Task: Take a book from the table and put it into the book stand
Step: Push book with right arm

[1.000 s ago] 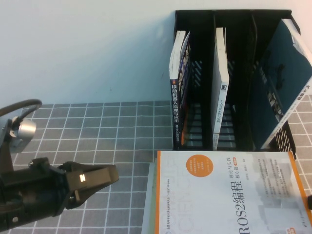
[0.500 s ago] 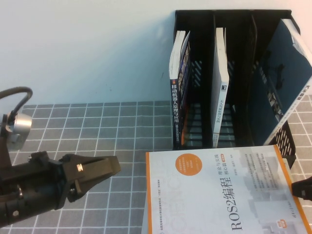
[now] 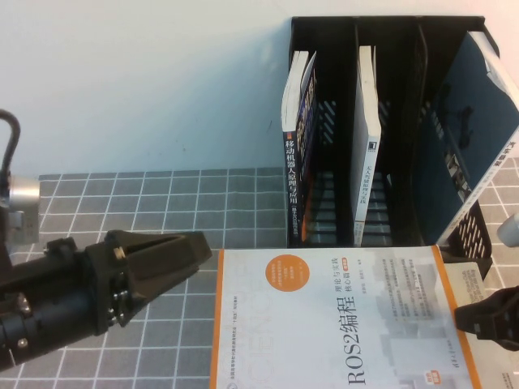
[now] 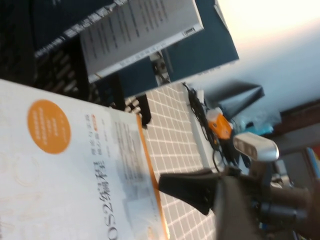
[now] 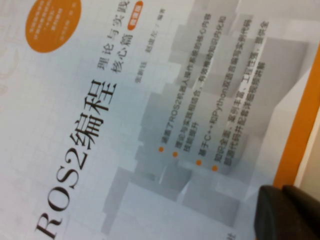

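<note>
Orange-edged book (image 3: 324,324) flat on desk (image 3: 162,203). Left hand (image 3: 197,248) just beside it, right hand (image 3: 469,316) at its right edge; both are empty. Needs pinching, then upending into stand (image 3: 357,23).

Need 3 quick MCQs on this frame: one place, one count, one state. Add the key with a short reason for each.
1. Where is the book?
A. In the middle compartment
B. Flat on the table, in front of the book stand
C. On top of the rack

2. How many compartments of the book stand hold a book?
A. One
B. Two
C. Three

3. How does the blue book in the stand's right compartment sit?
A. Leaning
B. Straight upright
C. Lying flat

Key: 1 B, its cover faces up on the cloth, with the left gripper beside its left edge and the right gripper at its right edge. 2 C, a book shows in each slot. 3 A, it slants across its slot.
</note>
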`<state>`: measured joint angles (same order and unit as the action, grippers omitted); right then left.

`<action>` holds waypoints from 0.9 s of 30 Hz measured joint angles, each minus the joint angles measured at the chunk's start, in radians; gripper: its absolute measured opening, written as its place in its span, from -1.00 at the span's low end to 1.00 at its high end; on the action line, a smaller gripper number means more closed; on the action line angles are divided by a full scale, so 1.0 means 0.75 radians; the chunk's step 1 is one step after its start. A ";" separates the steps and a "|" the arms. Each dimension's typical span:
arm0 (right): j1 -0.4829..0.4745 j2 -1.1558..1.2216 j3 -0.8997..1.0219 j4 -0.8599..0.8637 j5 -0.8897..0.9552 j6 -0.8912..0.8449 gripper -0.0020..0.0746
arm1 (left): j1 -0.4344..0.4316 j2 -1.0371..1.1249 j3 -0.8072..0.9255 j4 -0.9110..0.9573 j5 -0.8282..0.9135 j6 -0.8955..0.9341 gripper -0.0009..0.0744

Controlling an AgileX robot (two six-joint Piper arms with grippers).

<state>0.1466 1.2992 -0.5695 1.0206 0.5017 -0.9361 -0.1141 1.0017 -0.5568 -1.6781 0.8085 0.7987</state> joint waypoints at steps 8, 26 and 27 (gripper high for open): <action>0.002 0.000 0.000 0.022 -0.002 -0.015 -0.95 | 0.000 0.167 0.000 0.006 0.244 -0.018 0.51; 0.003 0.000 0.000 0.033 0.038 -0.069 -0.95 | 0.241 0.572 -0.002 0.121 0.452 0.050 0.39; 0.003 0.000 0.000 0.033 0.040 -0.070 -0.95 | 0.252 0.572 -0.002 0.134 0.452 0.050 0.39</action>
<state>0.1488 1.2992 -0.5695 1.0452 0.5319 -0.9885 0.0750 1.4309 -0.5587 -1.5779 1.1476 0.8359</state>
